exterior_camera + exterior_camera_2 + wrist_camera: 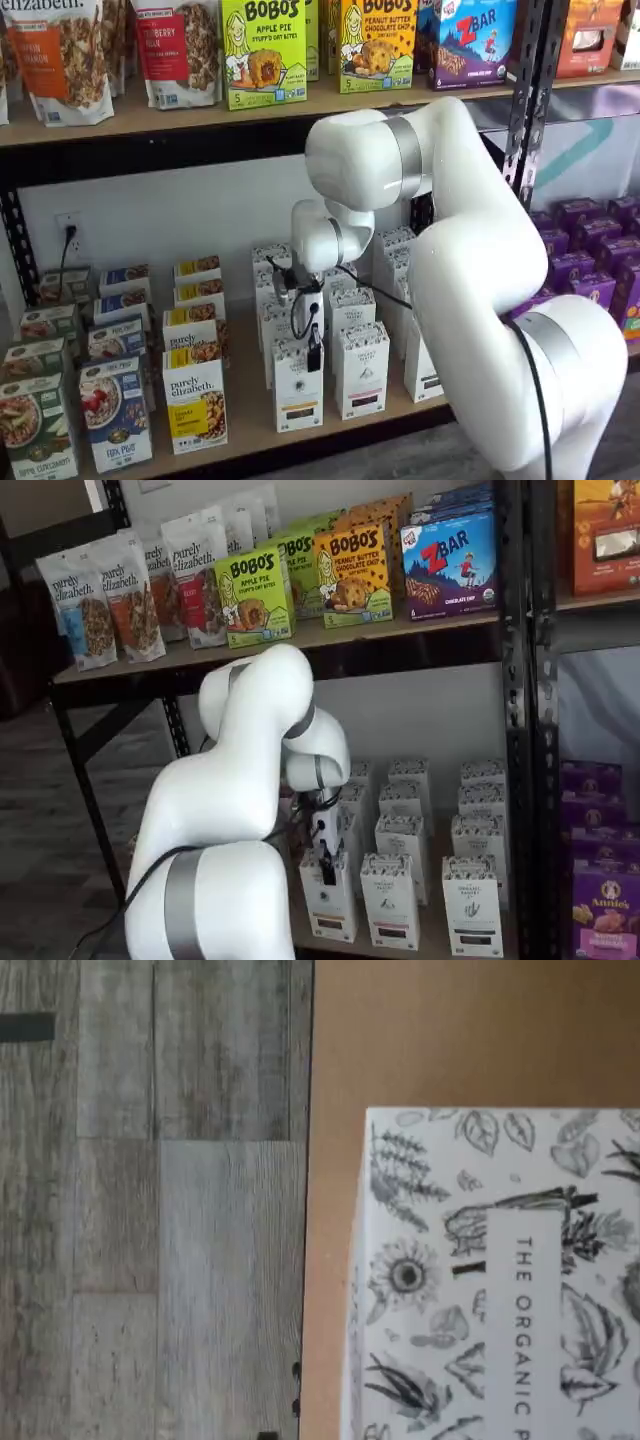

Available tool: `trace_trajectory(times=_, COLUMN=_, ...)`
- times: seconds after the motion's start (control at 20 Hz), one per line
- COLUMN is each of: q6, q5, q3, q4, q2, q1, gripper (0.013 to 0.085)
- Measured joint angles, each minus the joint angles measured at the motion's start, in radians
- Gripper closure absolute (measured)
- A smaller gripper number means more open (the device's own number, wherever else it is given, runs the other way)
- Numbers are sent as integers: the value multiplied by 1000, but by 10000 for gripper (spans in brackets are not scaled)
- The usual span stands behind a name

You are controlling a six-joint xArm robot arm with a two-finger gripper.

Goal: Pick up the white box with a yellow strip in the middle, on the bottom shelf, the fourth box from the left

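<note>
Black-fingered gripper [314,360] hangs at the tall white yellow-strip carton's [298,398] top (finger spread indeterminable); judged best: descend vertically, centred, avoiding neighbouring white carton [361,372].

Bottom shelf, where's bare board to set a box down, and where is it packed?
The bottom shelf is bare in the strip between the purely elizabeth box and the white box with a yellow strip. The left end is crowded with cereal boxes, and the white cartons stand packed in rows.
</note>
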Motion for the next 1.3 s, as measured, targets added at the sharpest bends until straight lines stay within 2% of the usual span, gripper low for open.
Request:
trace_trajectory(times=0.55, q6=7, q5=-48, q3=2, q4=-3, q2=18, q1=5, gripper=130)
trace_trajectory(times=0.7, q6=1, q5=-43, q3=-4, q4=6, q2=23, q1=7, gripper=250)
trace_trajectory(times=0.85, q6=1, q5=-35, q3=-11, q4=11, q2=28, q1=11, gripper=290)
trace_trajectory(times=0.9, q6=-1, q5=-34, q3=-13, q4=16, q2=30, q1=13, gripper=330)
trace_trajectory(times=1.25, q6=19, q5=-28, q3=-34, q4=9, q2=46, q1=27, gripper=330)
trace_trajectory(times=1.3, q6=19, q5=-26, q3=-38, q4=11, q2=49, q1=29, gripper=370)
